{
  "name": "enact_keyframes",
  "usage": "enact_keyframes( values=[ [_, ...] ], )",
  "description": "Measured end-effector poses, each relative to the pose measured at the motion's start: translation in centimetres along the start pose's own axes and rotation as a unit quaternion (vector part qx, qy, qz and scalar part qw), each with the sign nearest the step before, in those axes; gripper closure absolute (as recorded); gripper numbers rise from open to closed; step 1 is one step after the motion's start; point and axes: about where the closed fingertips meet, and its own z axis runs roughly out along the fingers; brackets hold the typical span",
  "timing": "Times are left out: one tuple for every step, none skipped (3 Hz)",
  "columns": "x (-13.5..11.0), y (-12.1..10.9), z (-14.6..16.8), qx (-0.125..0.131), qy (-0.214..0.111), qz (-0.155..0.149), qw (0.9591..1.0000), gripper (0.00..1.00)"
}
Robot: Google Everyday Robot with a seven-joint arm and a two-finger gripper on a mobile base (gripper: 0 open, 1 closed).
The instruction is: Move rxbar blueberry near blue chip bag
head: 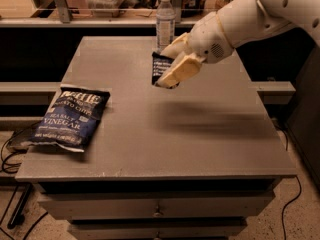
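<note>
My gripper (172, 66) is above the middle of the grey table (200, 144), reaching in from the upper right, shut on the rxbar blueberry (160, 67). The bar is a small dark navy wrapper with white print, held upright in the air between the tan fingers (180, 70). The blue chip bag (70, 116), large and dark blue with white "Vinegar" lettering, lies flat at the table's left edge, well to the left of and nearer than the gripper.
A clear water bottle (165, 20) with a white cap stands at the table's back edge, just behind the gripper. Drawers (155, 206) run under the tabletop. Cables (12, 154) lie on the floor at the left. A shelf with clutter is behind.
</note>
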Motion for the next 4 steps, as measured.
enact_keyframes(
  values=[
    [-0.5,2.2,4.3,-0.036,-0.032,0.008,0.9988,1.00],
    [-1.0,4.3,8.0,-0.070,-0.060,0.019,0.9956,0.82],
    [-1.8,5.7,10.6,-0.090,-0.080,0.026,0.9924,0.59],
    [-2.3,6.6,12.3,-0.102,-0.097,0.037,0.9893,0.36]
  ],
)
